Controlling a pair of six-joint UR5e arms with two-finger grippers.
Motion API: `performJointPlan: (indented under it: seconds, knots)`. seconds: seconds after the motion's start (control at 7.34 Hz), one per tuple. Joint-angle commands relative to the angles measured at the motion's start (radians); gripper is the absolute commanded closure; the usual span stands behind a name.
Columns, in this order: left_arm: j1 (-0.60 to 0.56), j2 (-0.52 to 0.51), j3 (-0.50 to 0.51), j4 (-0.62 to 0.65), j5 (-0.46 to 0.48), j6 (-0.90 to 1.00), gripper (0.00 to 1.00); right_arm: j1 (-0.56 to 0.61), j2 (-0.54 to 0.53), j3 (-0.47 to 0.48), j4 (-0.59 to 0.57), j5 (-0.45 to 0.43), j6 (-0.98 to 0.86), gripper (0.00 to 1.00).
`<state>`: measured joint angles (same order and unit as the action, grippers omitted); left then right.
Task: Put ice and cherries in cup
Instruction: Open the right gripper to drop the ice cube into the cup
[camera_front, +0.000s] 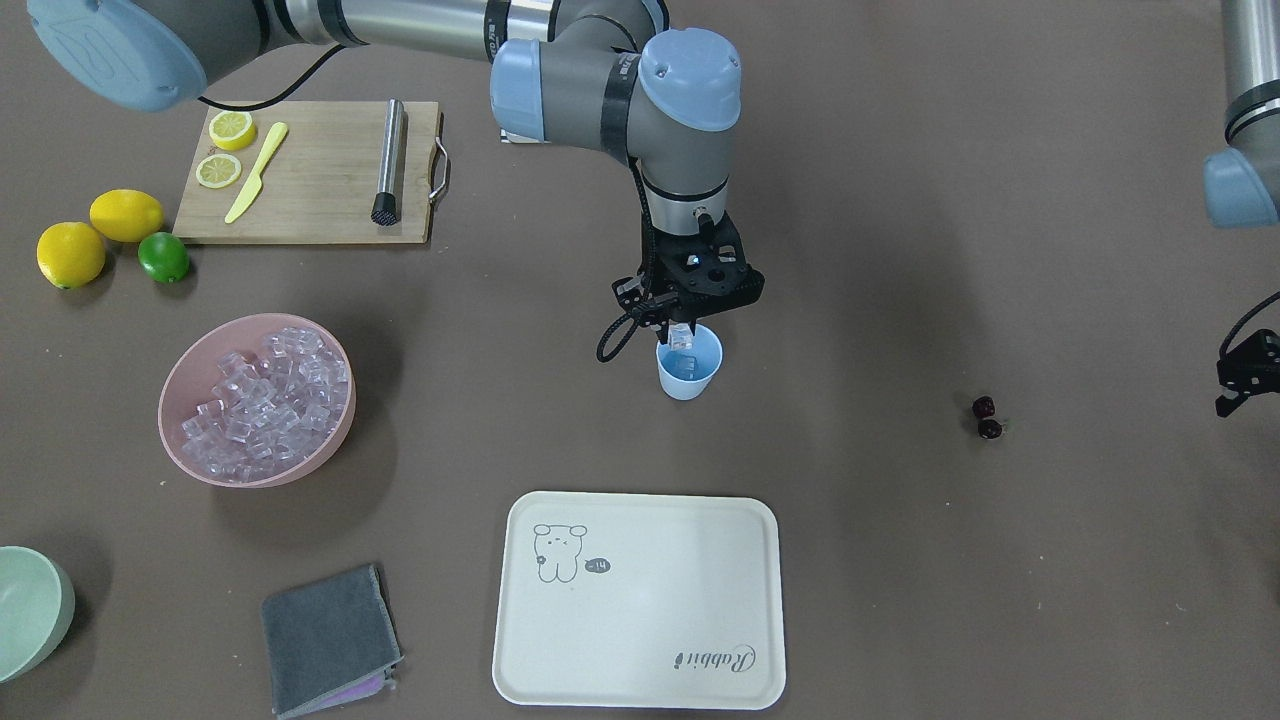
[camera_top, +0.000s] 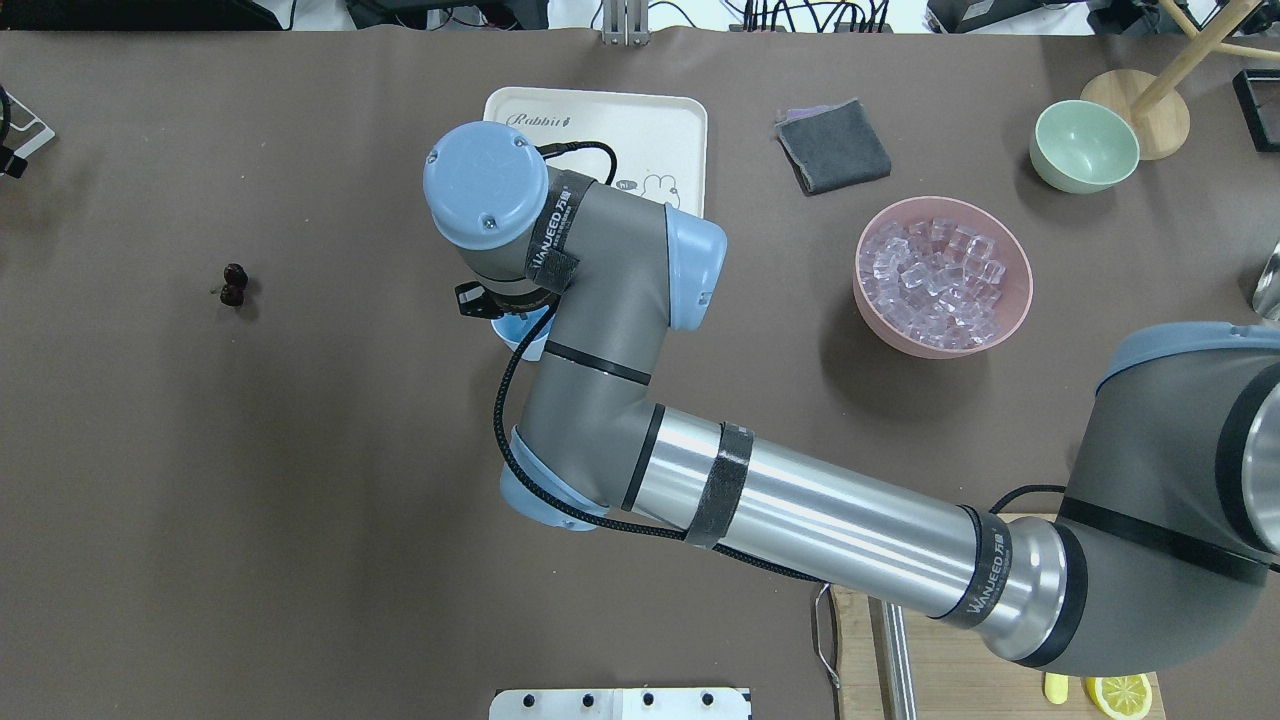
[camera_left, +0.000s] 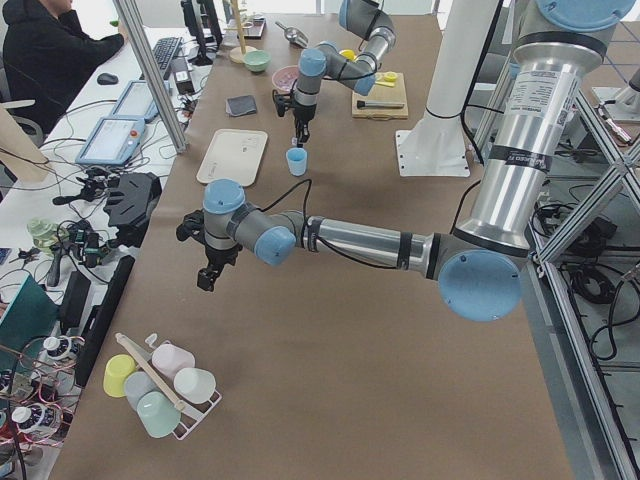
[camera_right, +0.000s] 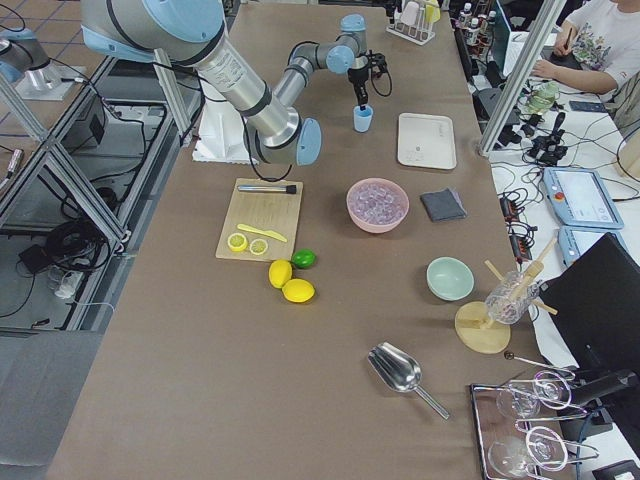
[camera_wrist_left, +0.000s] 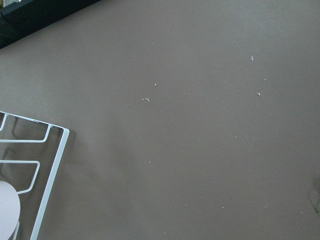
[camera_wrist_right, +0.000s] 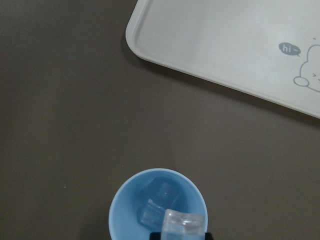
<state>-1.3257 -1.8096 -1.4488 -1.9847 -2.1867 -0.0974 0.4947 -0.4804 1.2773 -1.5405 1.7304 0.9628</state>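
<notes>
My right gripper (camera_front: 682, 334) hangs over the light-blue cup (camera_front: 690, 376) and is shut on one clear ice cube (camera_wrist_right: 183, 222), held just above the rim. Two ice cubes (camera_wrist_right: 156, 200) lie inside the cup (camera_wrist_right: 120, 210). More ice (camera_front: 262, 398) fills the pink bowl (camera_front: 262, 476) to that view's left. The dark cherries (camera_front: 986, 418) lie as a pair on the table, to that view's right of the cup; they also show in the overhead view (camera_top: 234, 285). My left gripper (camera_front: 1236, 388) hovers at the table's end beyond the cherries; it is open.
A cream tray (camera_front: 640, 600) lies just beyond the cup. There is a grey cloth (camera_front: 330, 640), a pale green bowl (camera_front: 30, 610), and a cutting board (camera_front: 320, 200) with lemon slices, knife and muddler. Lemons and a lime (camera_front: 163, 257) lie beside it. A white wire rack (camera_wrist_left: 45, 165) is below the left wrist.
</notes>
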Motion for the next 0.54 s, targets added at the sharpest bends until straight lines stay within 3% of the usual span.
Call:
performJointPlan:
  seconds: [0.0, 0.14, 0.27, 0.41]
  knots:
    - [0.000, 0.004, 0.001, -0.002, -0.004, -0.002, 0.02, -0.002, 0.002, -0.047, 0.081, -0.031, 0.001, 0.71]
    - [0.002, 0.003, -0.008, -0.002, -0.005, -0.008, 0.02, -0.002, 0.003, -0.047, 0.083, -0.031, 0.001, 0.48]
    - [0.003, -0.002, -0.009, 0.000, -0.004, -0.011, 0.02, -0.002, 0.003, -0.047, 0.082, -0.031, -0.001, 0.10]
    - [0.005, -0.010, -0.005, 0.006, 0.002, -0.018, 0.02, -0.002, 0.008, -0.047, 0.077, -0.032, -0.007, 0.01]
